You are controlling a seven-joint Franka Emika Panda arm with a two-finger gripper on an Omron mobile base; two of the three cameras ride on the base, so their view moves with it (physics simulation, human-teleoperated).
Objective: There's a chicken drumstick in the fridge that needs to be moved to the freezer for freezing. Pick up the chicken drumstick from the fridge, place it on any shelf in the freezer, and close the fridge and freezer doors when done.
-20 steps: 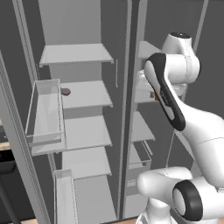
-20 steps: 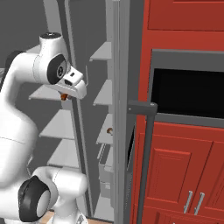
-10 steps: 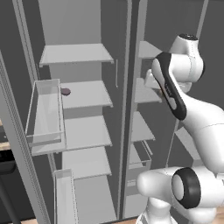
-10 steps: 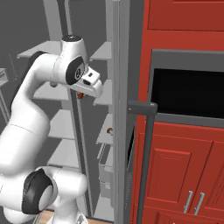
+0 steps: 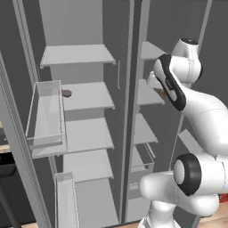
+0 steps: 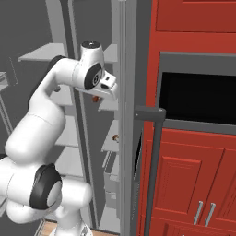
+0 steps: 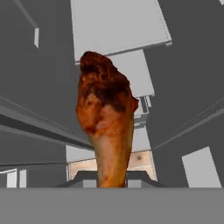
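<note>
The chicken drumstick (image 7: 107, 127), brown with a pale bone end, stands up between my gripper's (image 7: 111, 180) fingers, which are shut on its thin end. From the right base view the gripper (image 6: 99, 94) is at chest height with the drumstick (image 6: 95, 98) hanging just under the hand, beside the narrow right compartment's shelves (image 6: 109, 105). In the left base view a bit of the drumstick (image 5: 165, 92) peeks from behind my forearm, next to those narrow shelves (image 5: 146, 94). The wide left compartment (image 5: 84, 95) stands open, as does the right one.
A small dark item (image 5: 67, 93) lies on the wide compartment's second shelf. A clear door bin (image 5: 44, 111) juts out at left. A brown item (image 6: 115, 137) sits on a lower narrow shelf. Red cabinets and a black oven (image 6: 198, 97) with a grey handle (image 6: 150, 113) are close at right.
My arm has swung to the right with the drumstick in the gripper, carrying the hand closer to the narrow right compartment's shelves. The shelves and doors have not moved.
</note>
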